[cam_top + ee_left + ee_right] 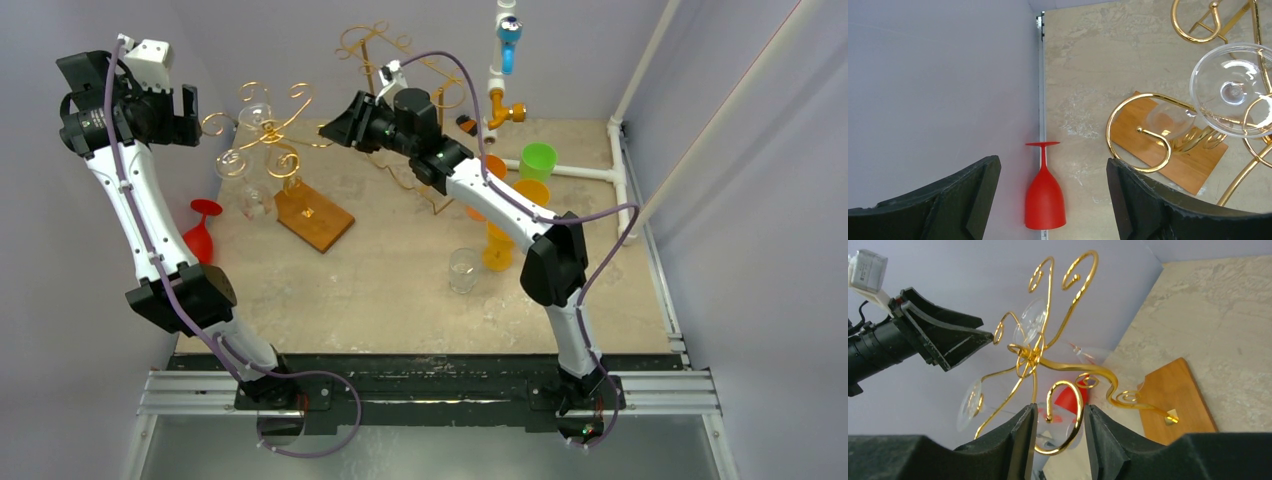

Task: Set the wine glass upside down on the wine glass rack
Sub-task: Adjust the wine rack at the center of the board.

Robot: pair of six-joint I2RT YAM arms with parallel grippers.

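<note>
The gold wire rack (283, 160) stands on a wooden base (318, 217) at the table's left. Several clear wine glasses hang upside down from it, one at its top left (256, 118), one low (254, 200). The left wrist view shows one clear glass's round foot (1234, 90) resting on a gold loop (1138, 132). A red wine glass (203, 232) lies on its side against the left wall, straight below my left gripper (1052, 165). My left gripper (192, 115) is open and empty, high beside the rack. My right gripper (328, 130) is partly open and empty, right of the rack; between its fingers (1023, 440) I see a gold hook (1075, 415).
A second gold rack (380, 50) stands at the back. A green cup (537, 160), orange cups (531, 193) and a small clear tumbler (463, 270) sit on the right half. White pipes (575, 172) and a blue fitting (509, 35) run along the back right.
</note>
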